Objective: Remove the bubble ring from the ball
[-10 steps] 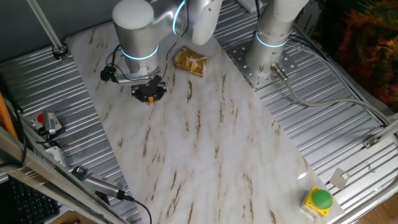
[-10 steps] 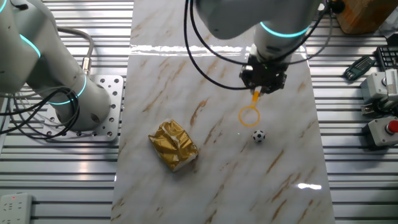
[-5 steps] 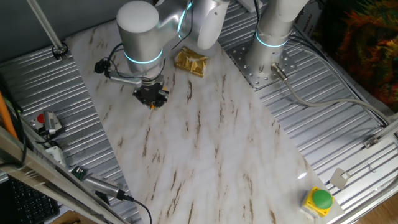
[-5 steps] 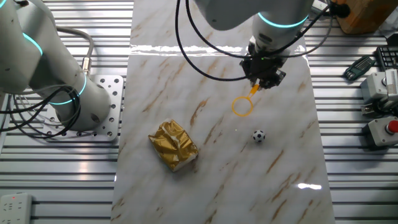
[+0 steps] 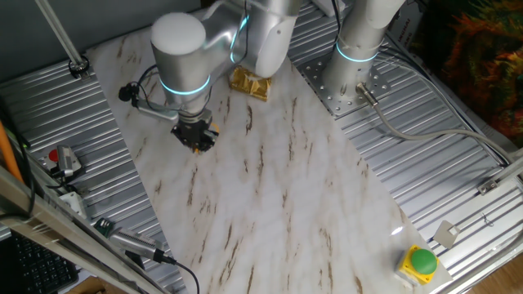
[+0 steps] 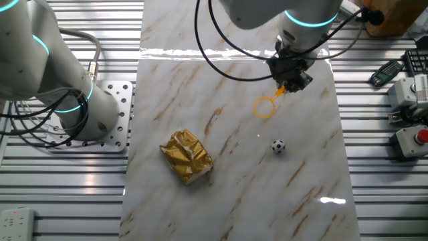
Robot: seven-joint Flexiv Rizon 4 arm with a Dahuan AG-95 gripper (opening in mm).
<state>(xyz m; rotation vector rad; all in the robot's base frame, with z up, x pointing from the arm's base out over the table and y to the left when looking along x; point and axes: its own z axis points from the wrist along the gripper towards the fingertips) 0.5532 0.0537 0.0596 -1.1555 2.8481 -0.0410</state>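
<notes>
In the other fixed view, left to right: a gold foil packet (image 6: pixel 186 156) lies on the marble tabletop (image 6: pixel 200 80), well apart from the rest. The bubble ring (image 6: pixel 265 106) sits further right, hoop tilted down-left, its short handle running up-right into the gripper (image 6: pixel 292 82). Jaws clenched on the handle, ring held by that end. Whether the hoop touches the table or hangs just above it, cannot tell. The ball (image 6: pixel 278 146) rests on the table below and slightly right of the hoop, apart from it, not inside it.

In one fixed view the gripper (image 5: pixel 196 140) points down at the table with a bit of orange at its tip; the ball is hidden there. Packet (image 5: pixel 249 82) sits near the arm, and a green button (image 5: pixel 422 260) is at the near right corner.
</notes>
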